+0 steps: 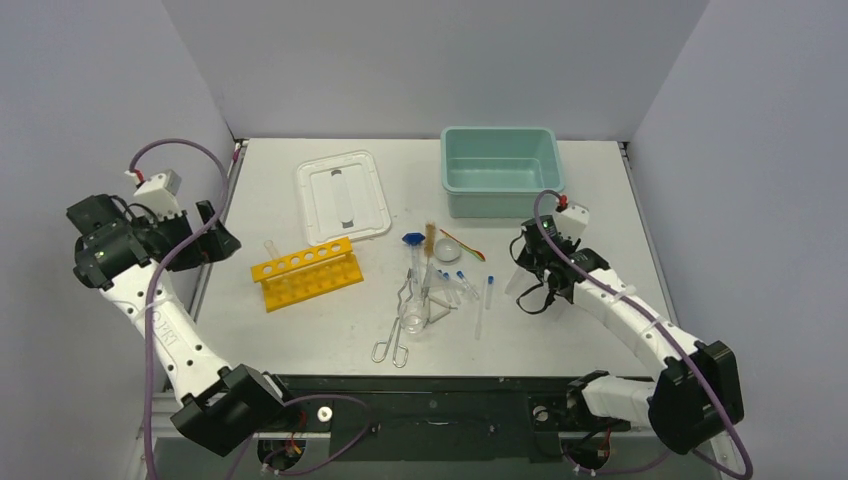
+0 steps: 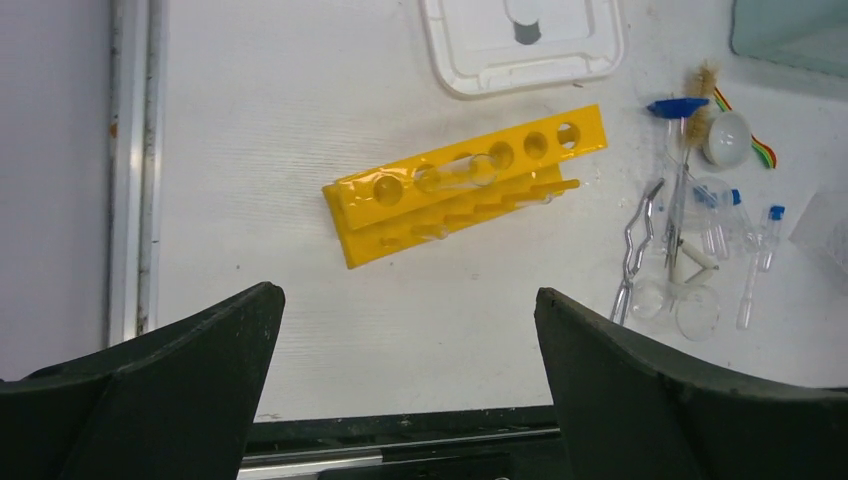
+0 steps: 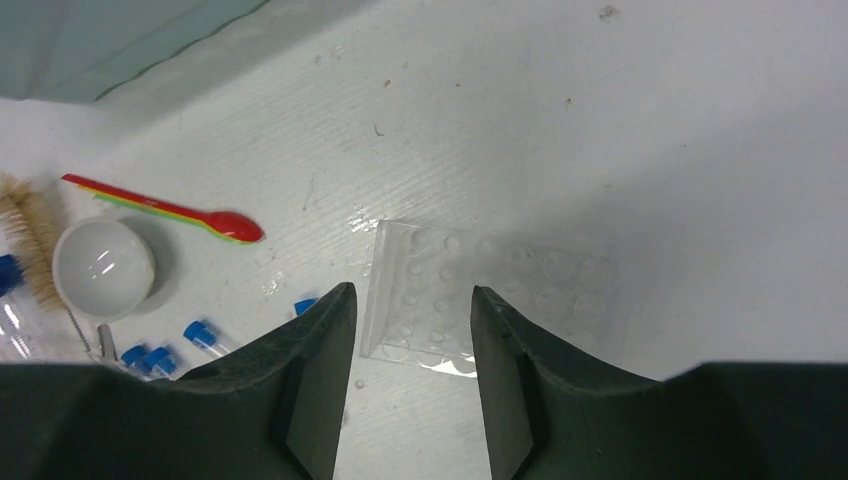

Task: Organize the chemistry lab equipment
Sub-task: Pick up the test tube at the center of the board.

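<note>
A yellow holed rack [image 1: 305,272] [image 2: 465,185] lies left of centre with a clear glass tube [image 2: 455,175] standing in one of its holes. Mid-table is a cluster: metal tongs [image 1: 395,335], a small beaker [image 1: 415,320], blue-capped vials [image 1: 465,285] [image 3: 200,335], a tan brush [image 1: 431,240] and a round dish [image 1: 447,250] [image 3: 103,265]. My right gripper [image 1: 530,275] [image 3: 410,295] is open just above a clear dimpled plate [image 3: 490,300] lying on the table; the plate's left edge shows between the fingertips, untouched. My left gripper [image 1: 215,235] [image 2: 405,292] hangs wide open and holds nothing, over the table's left side.
A teal tub [image 1: 500,170] stands at the back right, just behind my right gripper. A white lid [image 1: 342,195] lies at the back left. Coloured spoons [image 3: 170,212] rest beside the dish. The table's metal edge strip [image 2: 130,170] runs along the left.
</note>
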